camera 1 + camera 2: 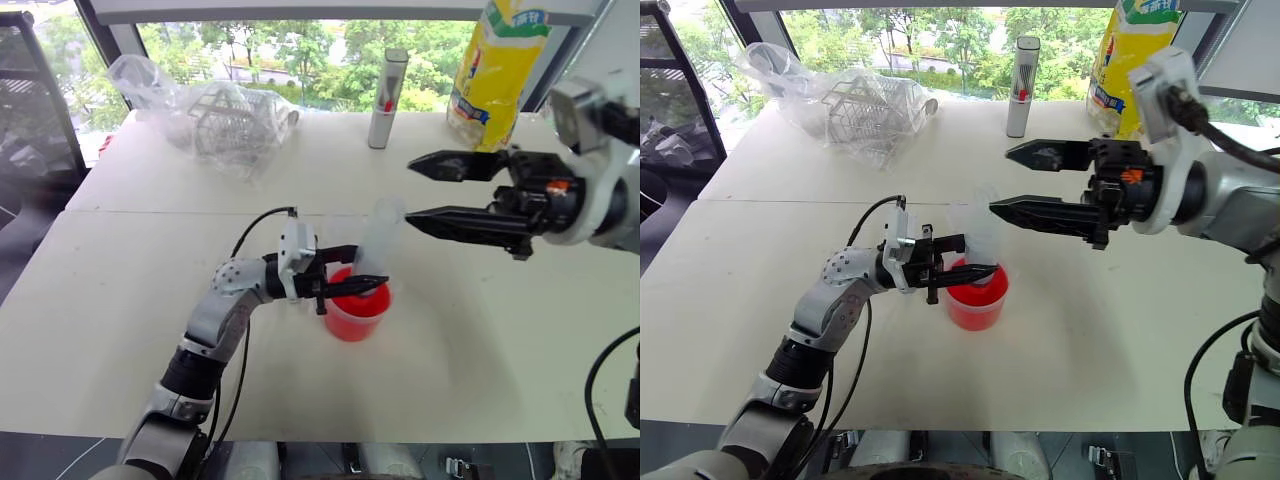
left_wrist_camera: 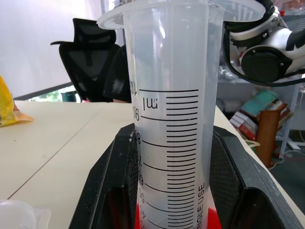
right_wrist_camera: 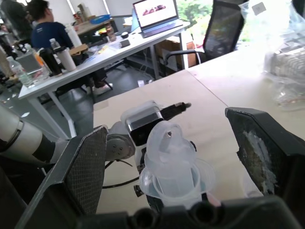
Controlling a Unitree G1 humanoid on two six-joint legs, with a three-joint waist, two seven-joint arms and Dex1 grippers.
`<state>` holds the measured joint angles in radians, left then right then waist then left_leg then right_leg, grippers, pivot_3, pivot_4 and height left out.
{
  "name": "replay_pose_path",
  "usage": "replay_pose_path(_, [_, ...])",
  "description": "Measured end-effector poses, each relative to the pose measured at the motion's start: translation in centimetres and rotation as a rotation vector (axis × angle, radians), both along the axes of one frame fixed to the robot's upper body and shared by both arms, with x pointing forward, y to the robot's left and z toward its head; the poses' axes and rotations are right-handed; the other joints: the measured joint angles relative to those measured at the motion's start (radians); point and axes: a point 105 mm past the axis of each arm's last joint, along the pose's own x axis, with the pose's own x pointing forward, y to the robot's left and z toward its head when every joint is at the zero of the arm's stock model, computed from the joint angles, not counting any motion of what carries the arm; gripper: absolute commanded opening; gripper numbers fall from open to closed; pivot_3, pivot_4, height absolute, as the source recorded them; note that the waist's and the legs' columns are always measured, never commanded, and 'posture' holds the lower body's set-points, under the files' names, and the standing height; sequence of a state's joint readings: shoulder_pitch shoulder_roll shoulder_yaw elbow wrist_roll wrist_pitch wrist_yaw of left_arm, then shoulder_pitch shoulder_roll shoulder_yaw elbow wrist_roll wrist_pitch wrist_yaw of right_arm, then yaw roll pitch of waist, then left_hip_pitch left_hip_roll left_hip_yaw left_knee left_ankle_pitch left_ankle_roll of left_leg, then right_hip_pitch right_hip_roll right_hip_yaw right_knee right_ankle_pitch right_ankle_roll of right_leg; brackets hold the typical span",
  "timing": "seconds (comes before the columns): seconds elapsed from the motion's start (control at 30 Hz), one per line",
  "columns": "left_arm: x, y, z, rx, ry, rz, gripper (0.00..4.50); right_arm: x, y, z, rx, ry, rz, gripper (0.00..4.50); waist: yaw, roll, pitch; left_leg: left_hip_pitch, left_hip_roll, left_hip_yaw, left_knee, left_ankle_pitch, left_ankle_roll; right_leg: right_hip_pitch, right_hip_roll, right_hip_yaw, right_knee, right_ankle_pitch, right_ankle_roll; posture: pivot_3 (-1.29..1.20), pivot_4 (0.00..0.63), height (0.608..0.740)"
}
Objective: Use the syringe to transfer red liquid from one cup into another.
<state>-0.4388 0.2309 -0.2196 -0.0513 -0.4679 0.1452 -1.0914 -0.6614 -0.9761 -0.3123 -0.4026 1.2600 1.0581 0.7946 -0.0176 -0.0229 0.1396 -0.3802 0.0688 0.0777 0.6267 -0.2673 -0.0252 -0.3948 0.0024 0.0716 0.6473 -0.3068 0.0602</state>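
The syringe [image 1: 378, 240], clear with a printed scale, stands upright with its lower end in a clear cup [image 1: 355, 312] full of red liquid [image 1: 975, 300]. My left gripper [image 1: 369, 268] is shut on its barrel [image 2: 167, 119] just above the cup; red shows at the barrel's foot. My right gripper [image 1: 409, 190] is open at the syringe's top, pointing left, with the plunger head [image 3: 169, 152] just beyond the tips of its wide-apart fingers and touching neither. A small clear cup [image 1: 960, 218] seems to stand just behind the left gripper; its rim [image 2: 19, 214] shows in the left wrist view.
At the table's far edge by the window stand a grey tube with a red mark [image 1: 387, 98] and a tall yellow bag [image 1: 500, 70]. A crumpled plastic bag over a wire basket [image 1: 225, 120] lies far left. A person [image 3: 40, 24] sits at a desk beyond.
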Motion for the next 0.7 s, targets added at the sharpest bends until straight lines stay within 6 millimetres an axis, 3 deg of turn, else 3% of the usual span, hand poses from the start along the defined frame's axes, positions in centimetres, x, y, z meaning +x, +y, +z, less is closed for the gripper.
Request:
replay_pose_path(0.27, [0.7,0.0,0.4,-0.014,-0.001,0.034,1.42,0.4,-1.1,-0.5,0.027,0.001,-0.106,4.40,-0.002,0.000,0.000,0.000,0.000,0.000,0.000,0.000,0.000,0.000,0.001,0.000,0.000,0.000,0.000,0.00,0.150,0.740])
replay_pose_path(0.7, [3.5,1.2,7.5,-0.183,0.000,0.139,1.42,0.6,-0.7,-1.3,0.085,0.005,-0.154,4.40,-0.002,0.000,0.000,-0.002,0.000,0.000,0.001,0.000,0.000,-0.001,0.002,0.000,0.000,0.000,0.001,0.00,0.150,0.740])
